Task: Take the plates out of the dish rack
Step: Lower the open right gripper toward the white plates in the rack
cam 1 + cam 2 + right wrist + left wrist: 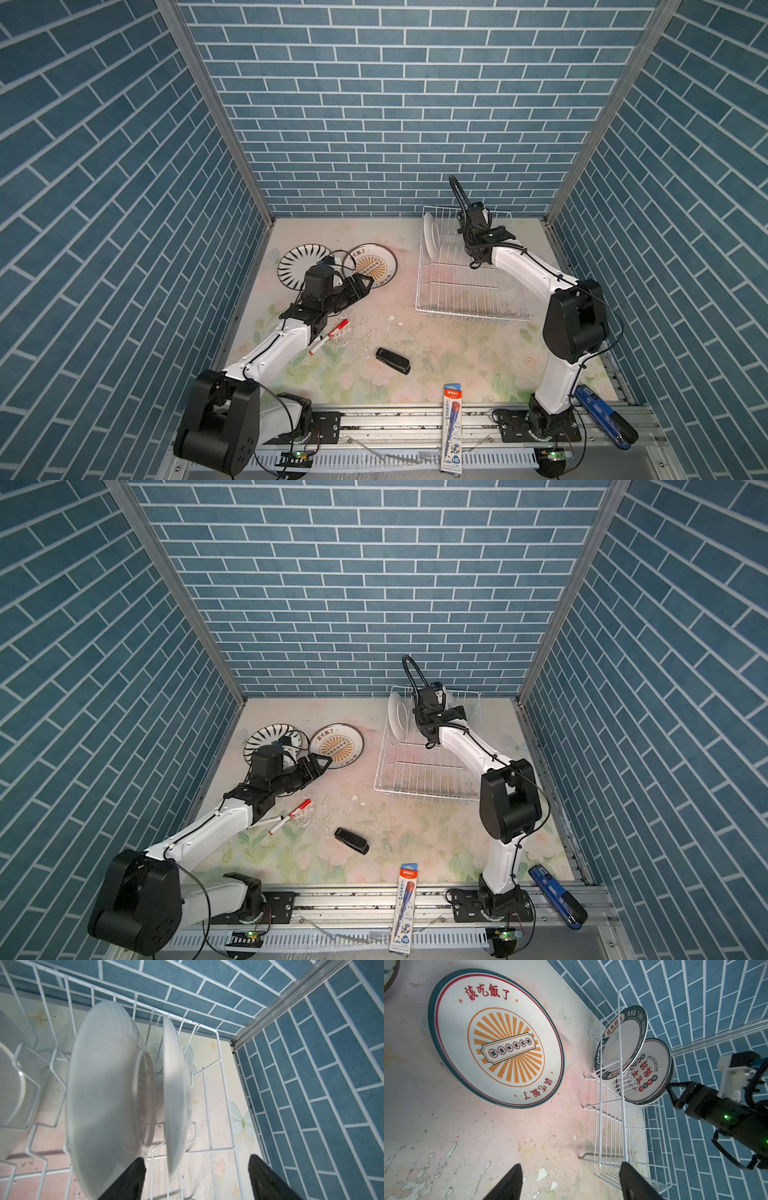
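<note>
While the right arm is bending over the dish rack (457,291), the right hand (195,1158) is straddling an upright plate (176,1095), fingers spread; the left arm is stretching low, left hand (571,1164) open, empty, near the orange plate (496,1039) on the desk (446,1126).

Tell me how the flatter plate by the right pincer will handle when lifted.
The plate looks glazed ceramic: likely rigid, breakable. Its smooth rim may slip in the right pincer. Freed from the dish rack prongs, it would probably tip flat.
</note>
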Controlling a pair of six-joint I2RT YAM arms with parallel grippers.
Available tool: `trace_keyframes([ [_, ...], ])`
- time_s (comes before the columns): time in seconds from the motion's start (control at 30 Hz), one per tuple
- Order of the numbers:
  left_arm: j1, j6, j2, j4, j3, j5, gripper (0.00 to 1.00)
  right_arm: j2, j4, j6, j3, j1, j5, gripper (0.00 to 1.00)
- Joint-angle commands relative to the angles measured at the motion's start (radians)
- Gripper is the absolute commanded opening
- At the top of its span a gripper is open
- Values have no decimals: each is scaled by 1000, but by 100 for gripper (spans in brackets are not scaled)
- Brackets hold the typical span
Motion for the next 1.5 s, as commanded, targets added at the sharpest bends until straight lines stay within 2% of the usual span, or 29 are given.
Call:
trace_keyframes([
  [0.0,-4,18,14,-10,30,2,76,26,11,-28,38,-17,-3,77],
  [0.33,-4,17,44,0,48,10,76,62,25,-17,53,-48,-57,67],
  [0.6,-4,19,43,-2,52,18,76,100,44,-6,68,-60,-58,65],
  [0.77,-4,16,32,1,34,16,76,122,47,-6,88,-65,-57,56],
  [1.47,-4,19,30,-1,27,12,76,150,77,-5,75,-82,-87,39],
])
